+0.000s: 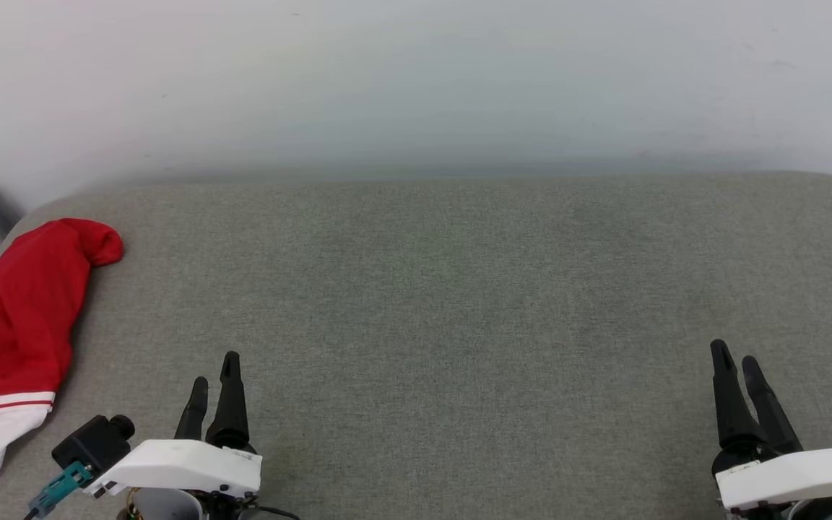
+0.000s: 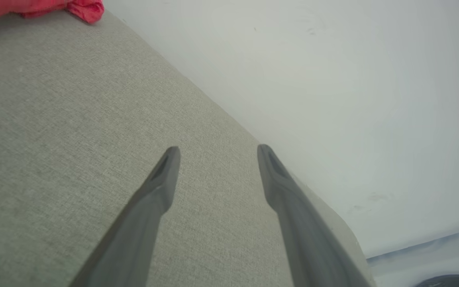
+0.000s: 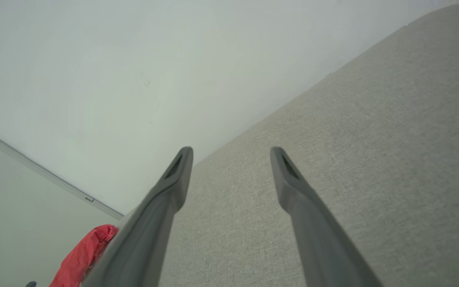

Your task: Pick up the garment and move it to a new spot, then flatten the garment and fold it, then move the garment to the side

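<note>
Well, your garment (image 1: 19,310) lies bunched at nine o'clock, by the edge of the grey surface (image 1: 459,289). Your left gripper (image 1: 215,370) at seven o'clock and right gripper (image 1: 734,354) at five hover empty, fingers spread, probably parked low to leave the middle free for flattening.

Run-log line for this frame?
garment: bunched, left edge of grey surface, untouched | left gripper: open, empty | right gripper: open, empty | stage: pick-up not begun
</note>
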You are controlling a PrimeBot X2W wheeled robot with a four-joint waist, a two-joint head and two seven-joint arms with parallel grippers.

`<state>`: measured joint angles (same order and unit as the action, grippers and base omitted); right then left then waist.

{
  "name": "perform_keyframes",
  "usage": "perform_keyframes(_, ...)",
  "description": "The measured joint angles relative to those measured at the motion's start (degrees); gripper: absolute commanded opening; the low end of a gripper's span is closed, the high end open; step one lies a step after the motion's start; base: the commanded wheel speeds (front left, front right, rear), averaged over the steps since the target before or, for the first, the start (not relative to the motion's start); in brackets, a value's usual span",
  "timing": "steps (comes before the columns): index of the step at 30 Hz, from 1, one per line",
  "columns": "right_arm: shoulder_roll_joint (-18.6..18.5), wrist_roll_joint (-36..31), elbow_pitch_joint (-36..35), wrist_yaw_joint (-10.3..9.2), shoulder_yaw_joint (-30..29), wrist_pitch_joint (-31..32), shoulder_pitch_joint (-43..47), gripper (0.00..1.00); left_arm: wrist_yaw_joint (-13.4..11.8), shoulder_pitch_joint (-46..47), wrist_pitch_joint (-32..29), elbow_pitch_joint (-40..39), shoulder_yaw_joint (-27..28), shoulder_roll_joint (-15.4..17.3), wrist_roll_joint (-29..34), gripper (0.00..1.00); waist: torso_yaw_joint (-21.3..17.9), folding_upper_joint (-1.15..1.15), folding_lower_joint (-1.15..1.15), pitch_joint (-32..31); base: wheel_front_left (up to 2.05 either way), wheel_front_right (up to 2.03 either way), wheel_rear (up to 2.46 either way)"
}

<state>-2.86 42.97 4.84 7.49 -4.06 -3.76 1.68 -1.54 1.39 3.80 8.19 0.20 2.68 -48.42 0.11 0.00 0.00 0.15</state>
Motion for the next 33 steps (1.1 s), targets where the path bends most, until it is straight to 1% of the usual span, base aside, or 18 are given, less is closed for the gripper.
perform_keyframes(13,0.0,-9.8,-2.0,0.0,0.0,-2.3,2.0,1.0,-1.2,-1.1,2.4,-1.3,-1.7,0.1,10.3,1.0,0.1,0.0,0.0,-0.3,0.0,0.0,0.0)
perform_keyframes(33,0.0,-20.9,-4.6,0.01,-0.1,-5.4,4.2,1.0,-2.5,-2.4,5.5,-2.4,-4.1,0.3,23.4,1.0,0.3,0.0,0.0,-0.6,0.0,0.0,0.0)
